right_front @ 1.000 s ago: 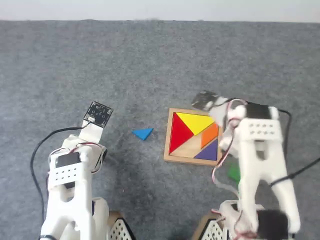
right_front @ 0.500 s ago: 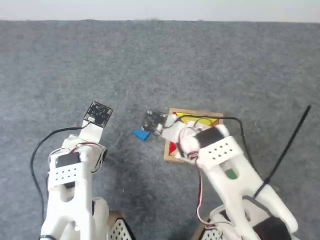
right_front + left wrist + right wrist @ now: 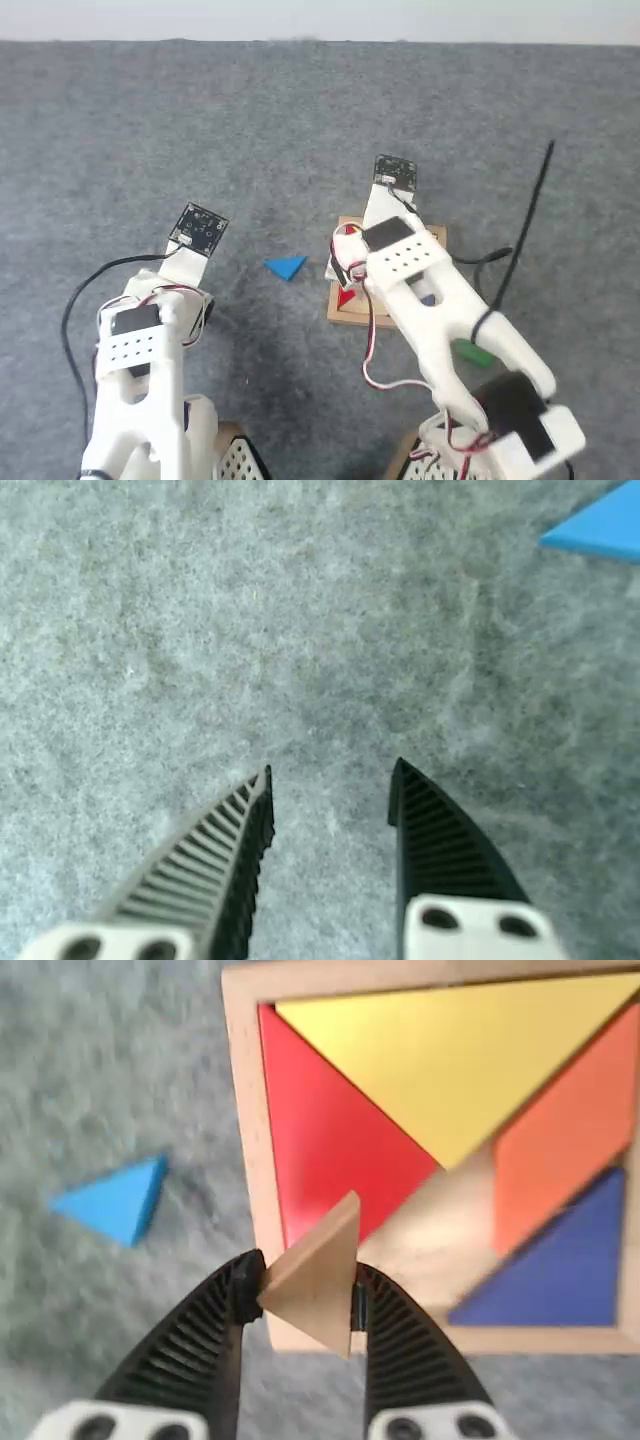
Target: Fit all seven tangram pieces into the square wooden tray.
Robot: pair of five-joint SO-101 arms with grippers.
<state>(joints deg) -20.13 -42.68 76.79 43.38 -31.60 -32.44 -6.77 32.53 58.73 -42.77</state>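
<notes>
Looks down over the whole mat from high up. Peers down close from each wrist. Shares the blue triangle across all three.

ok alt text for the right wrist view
The right gripper is shut on a wooden triangle over the tray rim. The tray holds yellow, red, orange and dark blue pieces; a blue triangle lies on the grey mat beside it.

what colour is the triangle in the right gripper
The small wooden triangle is plain tan, clearest in the right wrist view.
</notes>
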